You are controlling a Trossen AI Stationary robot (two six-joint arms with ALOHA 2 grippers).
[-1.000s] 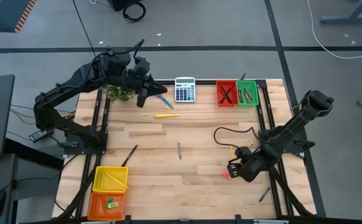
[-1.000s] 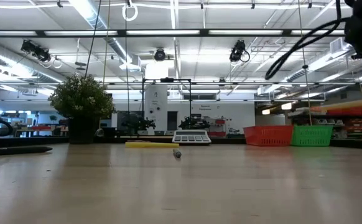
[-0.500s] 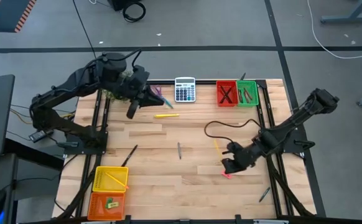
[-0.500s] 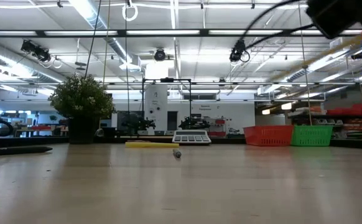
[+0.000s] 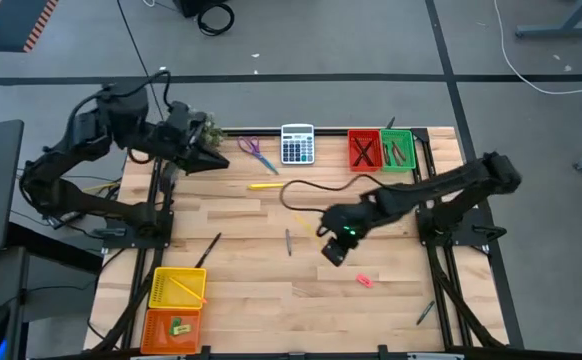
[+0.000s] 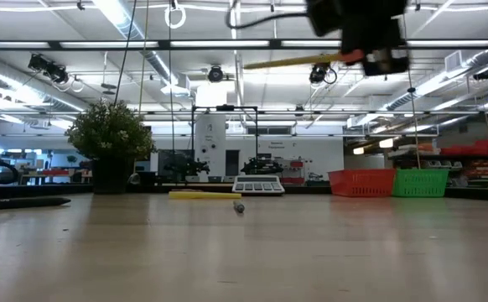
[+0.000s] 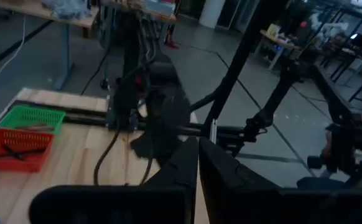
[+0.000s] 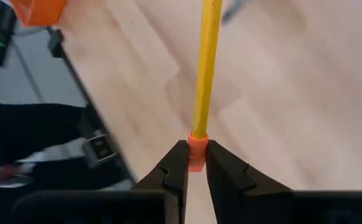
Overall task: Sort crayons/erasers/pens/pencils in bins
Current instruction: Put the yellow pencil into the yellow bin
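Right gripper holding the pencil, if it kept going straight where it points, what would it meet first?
Probably bare wooden tabletop: the right gripper, shut on the long orange-yellow pencil, points down at open boards. The small orange mesh bin sits off-line; depth is uncertain.

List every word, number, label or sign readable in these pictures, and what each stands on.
None can be read.
Calculator: key and display markings too small in the high view.
Signs on the far wall of the room, low view: too blurred to read.
Pencil in the right gripper: no print visible.
Bins, such as the red bin: no labels visible.
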